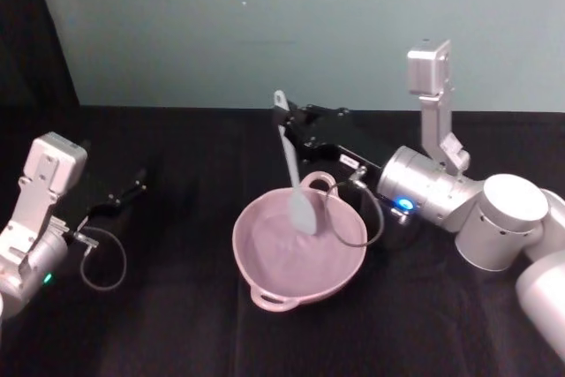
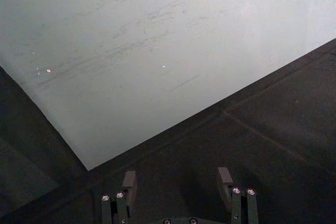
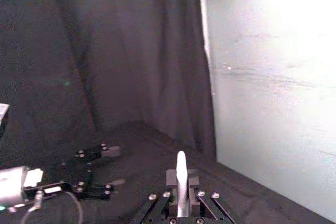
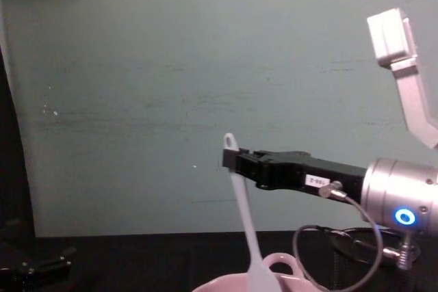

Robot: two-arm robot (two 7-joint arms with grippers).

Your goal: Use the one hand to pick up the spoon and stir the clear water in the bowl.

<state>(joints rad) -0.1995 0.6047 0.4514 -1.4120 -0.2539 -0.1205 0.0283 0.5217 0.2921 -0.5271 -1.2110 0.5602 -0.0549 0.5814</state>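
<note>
The spoon (image 1: 290, 165) hangs blade-down over the bowl (image 1: 256, 252), nearly upright. In the chest view it leans a little, so the blade sits lower and further to the robot's right than the handle end. Its broad rounded blade is inside the bowl's rim, towards the far side; whether it touches the water cannot be told. The hole at the handle's end sticks up just above the fingers that hold it.

The pale pink bowl stands on the black table (image 1: 177, 324) in front of the robot, about midway between the 2 arms. 1 loop handle faces the robot and another sits on the far rim, just beside the blade.

The right gripper (image 1: 284, 117) reaches in from the right, level and well above the table, with its jaws closed on the spoon's handle close to the top. The right wrist view shows the white handle pinched between the 2 fingertips. A blue light ring glows on the silver wrist behind it, and a grey cable (image 1: 353, 222) loops down from the wrist over the bowl's right rim.

The left gripper (image 1: 137, 183) rests low at the left of the table, well apart from the bowl. Its 2 fingers (image 2: 129, 181) stand apart with nothing between them
</note>
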